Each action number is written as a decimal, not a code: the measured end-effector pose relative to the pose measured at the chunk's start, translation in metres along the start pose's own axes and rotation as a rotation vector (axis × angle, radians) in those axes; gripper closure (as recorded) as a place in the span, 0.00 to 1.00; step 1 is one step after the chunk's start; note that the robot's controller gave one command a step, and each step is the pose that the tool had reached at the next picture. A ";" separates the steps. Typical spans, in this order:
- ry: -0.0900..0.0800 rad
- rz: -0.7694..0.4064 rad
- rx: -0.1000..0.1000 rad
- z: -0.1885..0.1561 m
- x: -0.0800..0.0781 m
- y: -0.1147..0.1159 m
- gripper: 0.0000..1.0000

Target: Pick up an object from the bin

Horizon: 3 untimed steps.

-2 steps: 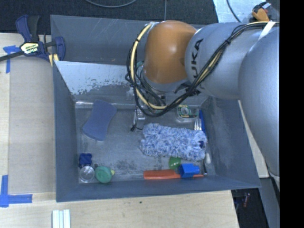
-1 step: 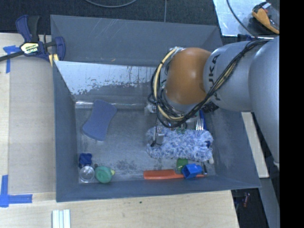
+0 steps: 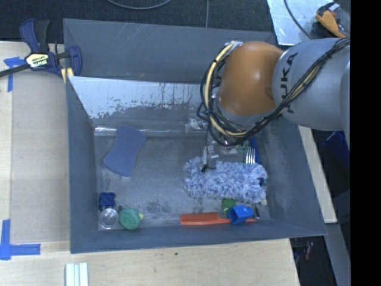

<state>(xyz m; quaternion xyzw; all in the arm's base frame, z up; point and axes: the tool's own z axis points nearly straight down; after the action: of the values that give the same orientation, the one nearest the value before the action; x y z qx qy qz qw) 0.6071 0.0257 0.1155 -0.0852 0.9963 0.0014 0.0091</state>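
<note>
A grey robot arm reaches into the grey metal bin (image 3: 77, 177) from the right, bent downward at its orange-covered wrist, which is wrapped in cables. The gripper (image 3: 208, 159) points down at the upper left edge of a shaggy blue-and-white cloth (image 3: 229, 180) lying on the bin floor. Whether the gripper is open or closed, or has hold of anything, cannot be told. Just below the cloth lie an orange-red bar (image 3: 204, 219), a green piece (image 3: 228, 206) and a blue block (image 3: 241, 214). Well to the cloth's left lies a flat blue pad (image 3: 124, 151).
</note>
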 end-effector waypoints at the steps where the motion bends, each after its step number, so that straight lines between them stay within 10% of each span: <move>1: 0.012 0.254 0.003 0.015 0.029 -0.017 0.00; 2: 0.002 0.088 -0.002 0.044 0.021 -0.036 0.00; 3: 0.001 0.436 0.003 0.041 0.035 -0.040 1.00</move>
<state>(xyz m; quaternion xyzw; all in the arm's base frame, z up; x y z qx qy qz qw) 0.5798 -0.0192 0.0735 0.1324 0.9912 0.0020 0.0083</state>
